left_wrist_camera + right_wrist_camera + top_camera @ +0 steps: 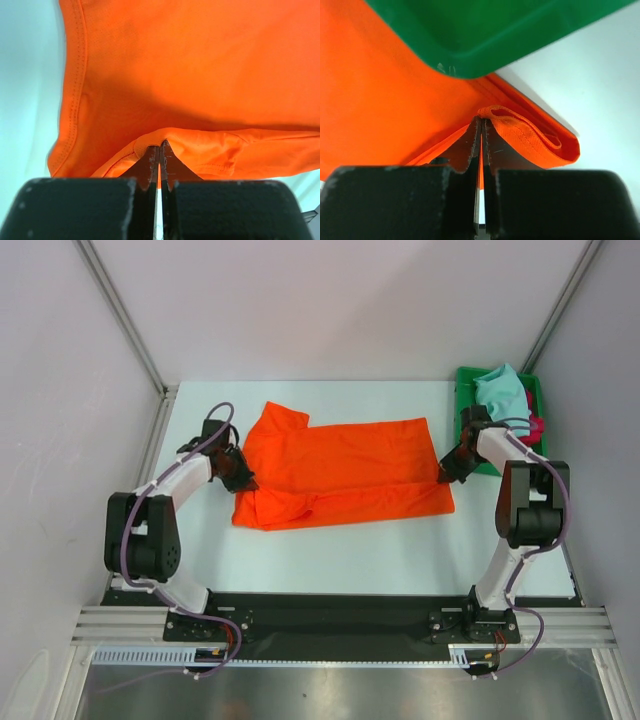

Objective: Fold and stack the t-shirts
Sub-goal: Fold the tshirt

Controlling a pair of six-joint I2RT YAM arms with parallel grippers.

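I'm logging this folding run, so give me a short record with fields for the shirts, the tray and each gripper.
orange t-shirt: spread across the table
left gripper: shut on its left end
right gripper: shut on its right end, beside the tray
green tray: far right corner
teal t-shirt: bunched in the tray
red t-shirt: in the tray, partly hidden

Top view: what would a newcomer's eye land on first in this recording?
The bright orange shirt spread across the middle of the table stands out first. The left gripper is shut on its left edge and the right gripper is shut on its right edge. At the far right, a green tray holds a teal shirt and a red shirt.
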